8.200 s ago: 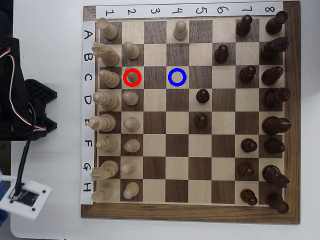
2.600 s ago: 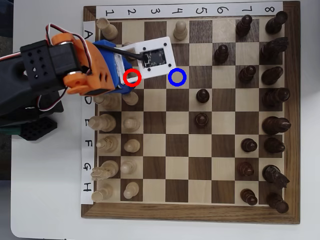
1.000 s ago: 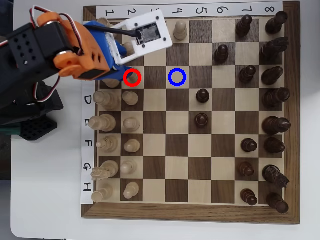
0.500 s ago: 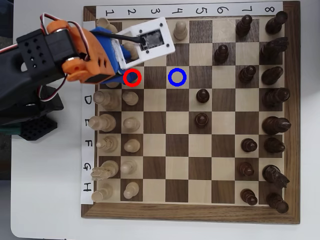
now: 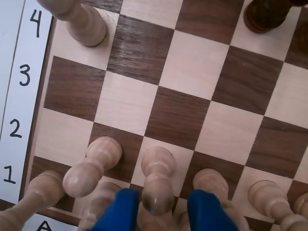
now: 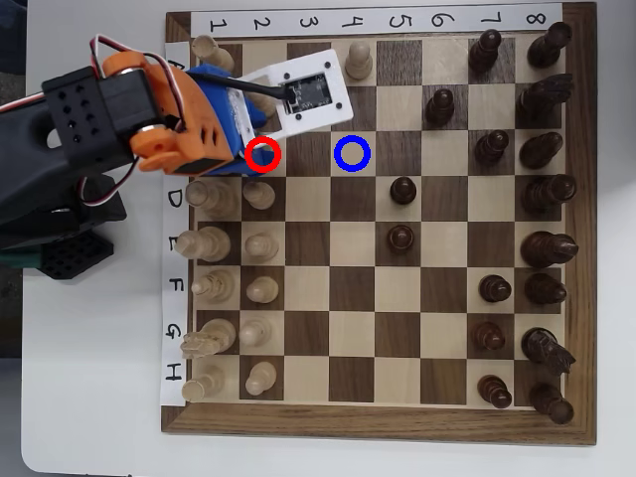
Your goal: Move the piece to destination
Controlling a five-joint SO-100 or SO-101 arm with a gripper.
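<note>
My wrist view is softly lit and somewhat hazy. The chessboard (image 5: 192, 86) squares ahead are fairly sharp, with a pale sheen on the dark square near the top left. Close to my lens everything blurs: my blue fingers (image 5: 120, 211) and the pale pawn (image 5: 157, 185) between them are out of focus, and pieces lean outward toward the frame edges. The overhead view is bright, even and crisp; the white table (image 6: 99, 397) is nearly washed out, and my arm (image 6: 109, 129) casts only a faint shadow.
</note>
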